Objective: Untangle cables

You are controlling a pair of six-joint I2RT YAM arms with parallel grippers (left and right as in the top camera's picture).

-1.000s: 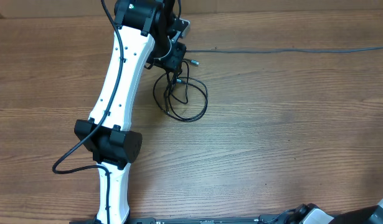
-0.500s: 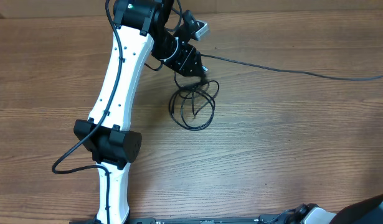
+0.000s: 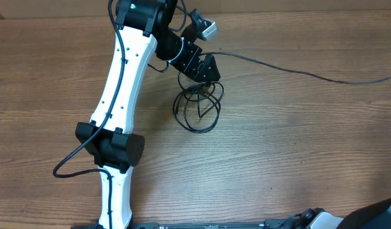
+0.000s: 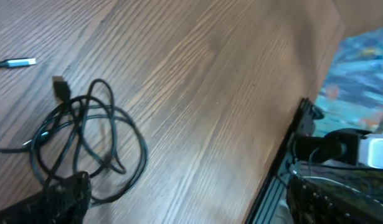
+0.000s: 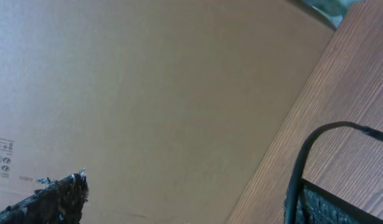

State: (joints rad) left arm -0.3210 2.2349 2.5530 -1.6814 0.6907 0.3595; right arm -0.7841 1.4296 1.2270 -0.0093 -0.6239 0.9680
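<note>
**A:** What has changed on the left since a second ago?

**B:** The left arm (image 3: pixel 122 89) stands much as it did. The left tool (image 3: pixel 209 73) has swung to the right, and it looks wider now, with its jaws apart. In its own camera one finger (image 4: pixel 63 196) sits in the lower left corner, and nothing is clamped.

**A:** Where are the cables?

**B:** The cable bundle (image 3: pixel 198 108) lies in loose loops on the worktop (image 3: pixel 297 152), just under the left tool's tips. It has moved a little to the right along with the tool. I cannot tell whether the top loop touches the fingers. From the wrist, a black plug (image 4: pixel 59 87) pokes out at the far side of the coil. A silvery plug (image 4: pixel 20 62) lies by itself beyond that.

**A:** And the strand running off to the right?

**B:** The long strand (image 3: pixel 297 70) starts beside the left tool and leaves at the right edge. A second ago it was drawn straight. Now it lies slack in a shallow curve on the wood.

**A:** The right side?

**B:** The right tool (image 5: pixel 191 186) shows only in its own camera. Its jaws are wide apart, with one finger (image 5: pixel 54 196) low on the left and the other low on the right, and it holds nothing. A black cord (image 5: pixel 316 140) arches up beside the right-hand finger, and I cannot tell whether it is one of the cables. Ahead of the tool is mostly plain brown cardboard (image 5: pixel 147 93).
</note>
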